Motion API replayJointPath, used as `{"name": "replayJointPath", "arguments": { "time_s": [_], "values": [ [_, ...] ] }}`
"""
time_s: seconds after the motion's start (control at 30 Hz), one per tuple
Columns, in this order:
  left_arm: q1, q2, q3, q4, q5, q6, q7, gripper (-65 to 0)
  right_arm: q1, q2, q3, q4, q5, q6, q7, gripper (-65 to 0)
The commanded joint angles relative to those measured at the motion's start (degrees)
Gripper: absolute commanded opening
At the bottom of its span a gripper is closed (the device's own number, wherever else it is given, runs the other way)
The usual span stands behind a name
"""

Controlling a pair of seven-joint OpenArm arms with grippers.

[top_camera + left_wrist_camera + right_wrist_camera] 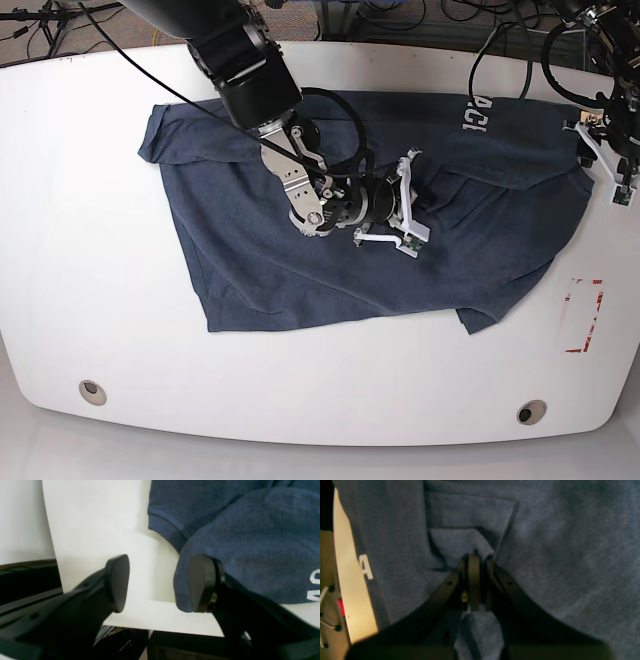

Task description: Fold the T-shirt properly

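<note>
Right gripper (475,580) is clenched on a pinch of the shirt (330,270) near the middle of the garment; in the right wrist view the jaws meet with a raised fold of cloth caught between them. Left gripper (155,582) stands released above the shirt's edge on the table (80,250). Its jaws are spread, with one finger (200,585) well above a rounded fold of cloth and the other over bare table. Nothing is held there.

Shirt position: spread across the centre of the table, wrinkled, with one corner trailing toward the near edge and the white lettering (477,115) at the far edge. A red-outlined marker (585,315) lies on the table, near the shirt's trailing corner.

Progress, as a judgement: early stage. No clean fold line is visible; the outline is irregular and some edges lie doubled over. Remaining work: flatten the cloth, fold the sides in, then fold lengthwise into a compact rectangle.
</note>
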Motion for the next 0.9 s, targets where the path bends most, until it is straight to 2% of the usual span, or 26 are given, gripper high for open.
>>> {"name": "replayJointPath", "arguments": {
  "time_s": [0.0,0.2,0.33,0.67,0.73,0.77,0.87],
  "values": [
    [-0.3,-1.0,-0.1,0.8,-0.2,0.0,-0.7,-31.1,1.2,-0.8,0.1,4.2,1.2,0.2,1.5,-61.5],
    [-0.3,-1.0,0.1,0.8,-0.1,0.0,-0.7,-31.1,1.1,-0.8,0.1,8.3,1.1,0.2,1.3,-61.5],
    [-0.2,-0.9,0.1,0.7,-0.1,0.0,-0.7,-31.1,1.2,0.4,0.1,10.5,1.1,0.2,0.8,-61.5],
    [0.7,-1.0,0.2,0.7,-0.2,0.0,-0.8,-31.1,1.6,0.9,0.1,11.1,1.0,0.2,-0.4,-60.6],
    [0.8,-1.0,0.2,0.7,-0.2,0.0,-0.8,-31.1,1.6,1.8,0.1,11.1,1.0,0.2,-0.4,-57.4],
    [0.8,-1.0,0.2,0.7,-0.2,0.0,-0.8,-31.1,1.6,2.2,0.1,11.1,1.0,0.2,-0.4,-53.7],
    [0.9,-0.9,0.4,0.7,-0.3,0.0,-0.8,-31.1,1.3,2.8,0.1,11.5,1.0,0.2,-0.4,-38.5]
  ]
}}
